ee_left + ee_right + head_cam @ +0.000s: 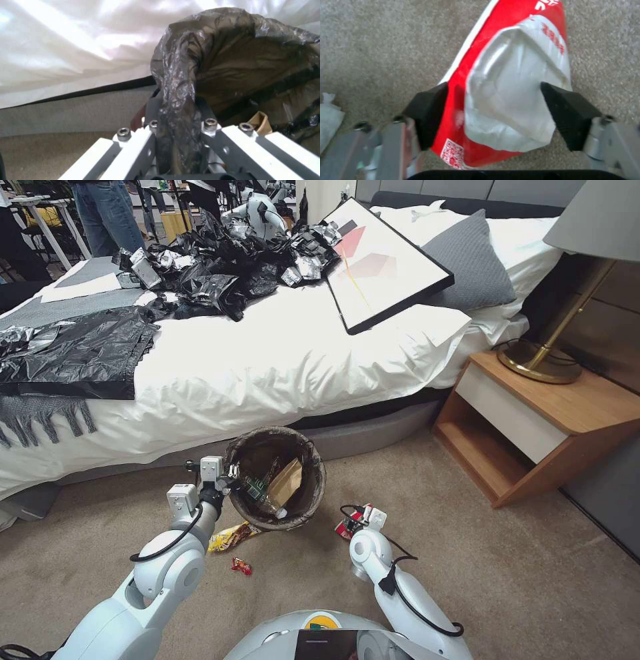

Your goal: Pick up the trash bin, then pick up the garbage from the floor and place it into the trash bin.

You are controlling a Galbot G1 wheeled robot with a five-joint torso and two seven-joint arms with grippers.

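Note:
The trash bin (277, 447), lined with a dark bag, sits tilted by the bed. My left gripper (227, 473) is shut on its left rim. In the left wrist view this gripper (176, 112) pinches the bag-covered rim of the trash bin (240, 65). A brown paper bag (287, 483) and a green-labelled bottle (257, 490) lie inside. My right gripper (357, 519) is down at the carpet on a red-and-white snack bag (347, 528). In the right wrist view its black pads (426, 112) are on both sides of the snack bag (506, 95). A yellow wrapper (230, 537) and a red scrap (241, 565) lie on the floor.
The bed (267, 360) stands right behind the bin, with black bags (220, 267) and a framed picture (380, 267) on it. A wooden nightstand (533, 427) with a lamp (540, 360) is at the right. A white tissue (328, 120) lies beside the snack bag.

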